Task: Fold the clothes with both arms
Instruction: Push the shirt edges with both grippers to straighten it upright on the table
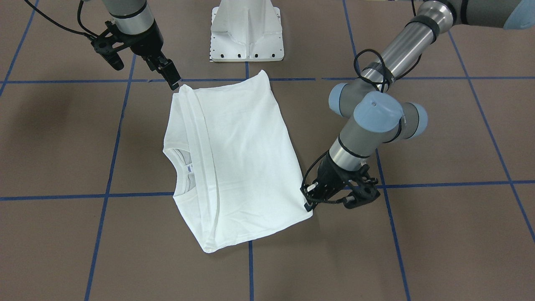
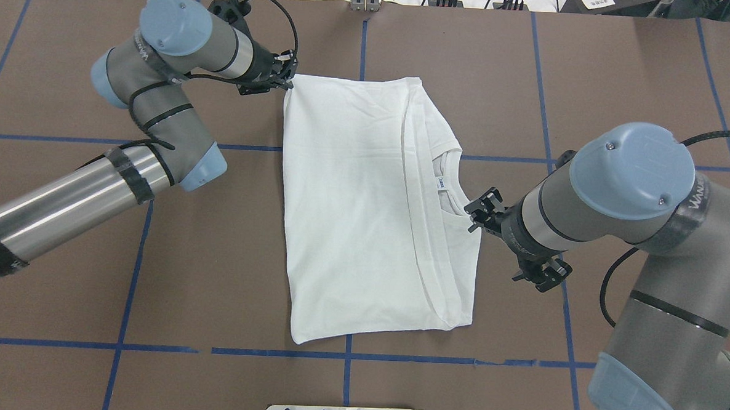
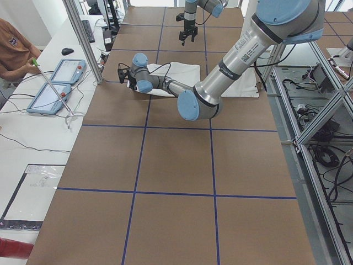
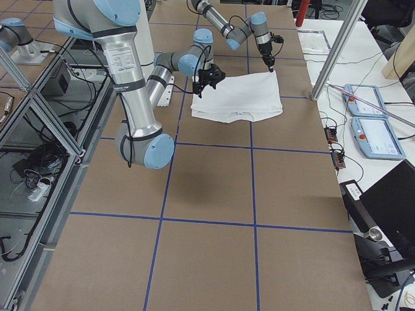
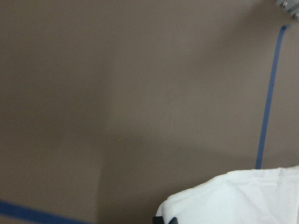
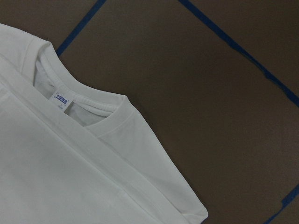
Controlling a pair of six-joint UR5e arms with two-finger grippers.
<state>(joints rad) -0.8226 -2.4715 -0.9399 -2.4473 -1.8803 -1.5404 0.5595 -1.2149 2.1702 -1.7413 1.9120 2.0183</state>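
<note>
The white shirt (image 1: 242,150) lies folded flat at the table's middle, plain side up, no black text showing. Its collar and neck label (image 2: 441,183) face the right arm's side and also show in the right wrist view (image 6: 63,99). My left gripper (image 1: 308,205) is low at the shirt's far corner (image 2: 289,86) and looks shut on it; the left wrist view shows that corner (image 5: 233,196) bulging at a fingertip. My right gripper (image 1: 173,81) is raised above the collar side, apart from the cloth, and looks open and empty.
The white pedestal base (image 1: 246,33) stands at the robot's edge of the brown table, which is marked with blue tape lines (image 2: 346,355). Tablets (image 3: 55,83) and a seated person (image 3: 11,44) are beyond the far edge. An aluminium frame post (image 4: 327,58) stands by that side.
</note>
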